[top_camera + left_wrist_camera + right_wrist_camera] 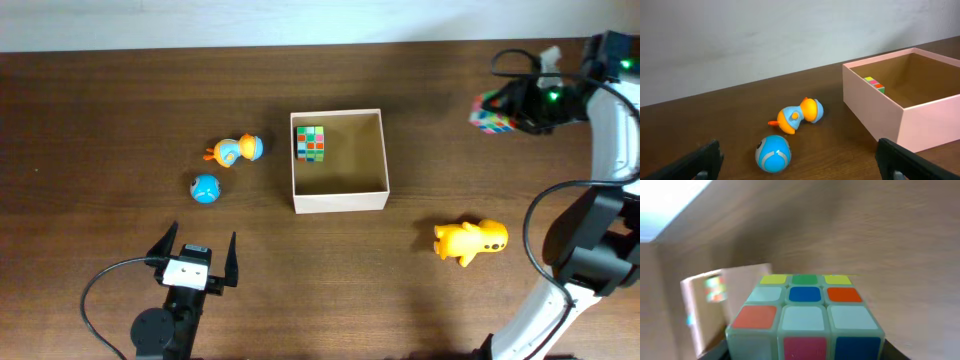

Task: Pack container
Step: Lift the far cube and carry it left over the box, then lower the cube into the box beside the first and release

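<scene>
Right pincer (508, 110) is clamped on a colour cube (492, 112) at the far right; left pincer (202, 242) stands wide apart at the near left. Between them, mid-table, sits the container (338, 201), with a second cube (311, 143) in its far left corner. Left of it lie an orange-blue toy (238, 150) and a blue ball (205, 188). A yellow duck (470, 241) lies to its near right.

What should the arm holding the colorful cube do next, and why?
Probably swing the right gripper across to above the container: its puzzle cube is held off to the side, and the box has bare floor beside the cube inside.
</scene>
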Controlling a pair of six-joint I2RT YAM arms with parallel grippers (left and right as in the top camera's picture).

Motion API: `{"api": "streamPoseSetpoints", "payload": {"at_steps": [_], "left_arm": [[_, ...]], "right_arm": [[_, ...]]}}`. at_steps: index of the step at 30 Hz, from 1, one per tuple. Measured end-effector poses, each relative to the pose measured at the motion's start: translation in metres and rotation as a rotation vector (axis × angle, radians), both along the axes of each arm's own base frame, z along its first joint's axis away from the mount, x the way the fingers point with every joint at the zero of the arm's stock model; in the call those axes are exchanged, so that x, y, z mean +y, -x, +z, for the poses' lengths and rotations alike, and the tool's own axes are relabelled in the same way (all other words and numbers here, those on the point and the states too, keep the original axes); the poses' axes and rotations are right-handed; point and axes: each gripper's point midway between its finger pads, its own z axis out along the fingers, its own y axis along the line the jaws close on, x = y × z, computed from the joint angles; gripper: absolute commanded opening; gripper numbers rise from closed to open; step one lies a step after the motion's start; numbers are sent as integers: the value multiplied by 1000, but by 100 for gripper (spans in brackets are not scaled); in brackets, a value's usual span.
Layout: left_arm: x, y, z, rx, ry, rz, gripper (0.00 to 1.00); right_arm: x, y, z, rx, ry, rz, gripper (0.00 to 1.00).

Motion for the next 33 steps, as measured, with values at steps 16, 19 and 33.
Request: {"api": "streamPoseSetpoints", "payload": {"at_steps": [16,19,33], "left_arm": [[0,0,0,0,0,0,99],[0,0,0,0,0,0,99],[0,0,0,0,0,0,99]], "right_arm": [[238,14,25,-143,-60,518,47],[276,22,11,-140,90,558,47],[288,16,-13,-162,593,379,44]]}}
